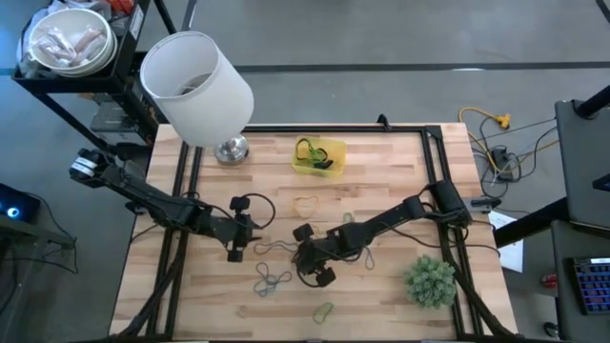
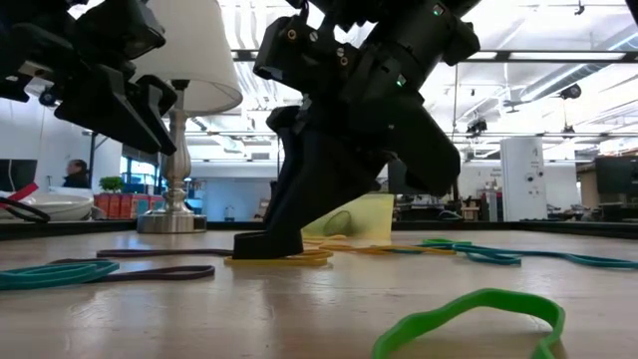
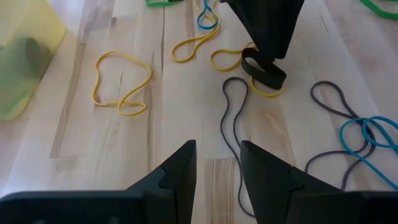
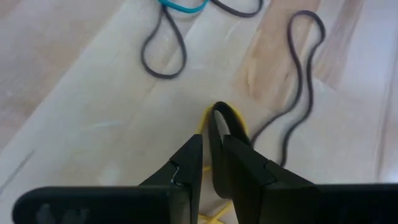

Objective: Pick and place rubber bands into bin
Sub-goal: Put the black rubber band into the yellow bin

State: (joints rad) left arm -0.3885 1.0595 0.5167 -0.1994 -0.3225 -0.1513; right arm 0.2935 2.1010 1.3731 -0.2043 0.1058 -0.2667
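Rubber bands lie scattered on the wooden table: a yellow one (image 3: 121, 84), a grey one (image 3: 233, 118), a teal one (image 3: 367, 134) and a green one (image 2: 469, 314) near the front edge. The yellow bin (image 1: 319, 155) stands at the far middle with a few bands in it. At mid-table my right gripper (image 4: 211, 134) is down on the wood, still part open around a black rubber band (image 3: 264, 71) that lies over a yellow band (image 3: 267, 93). My left gripper (image 3: 217, 146) hovers open to its left, above bare wood. My right gripper has one side of the black band's loop (image 4: 216, 118) between its two parted fingers. The fingers (image 2: 269, 244) slant down from the table's right side, with their tips on the table. The rest of the loop pokes out past the tips and lies on the yellow band.
A lamp with a big white shade (image 1: 195, 86) and a metal base (image 1: 231, 150) stands at the far left. A small green plant (image 1: 431, 281) sits near the front right. A tan band (image 1: 303, 203) lies between the bin and the grippers.
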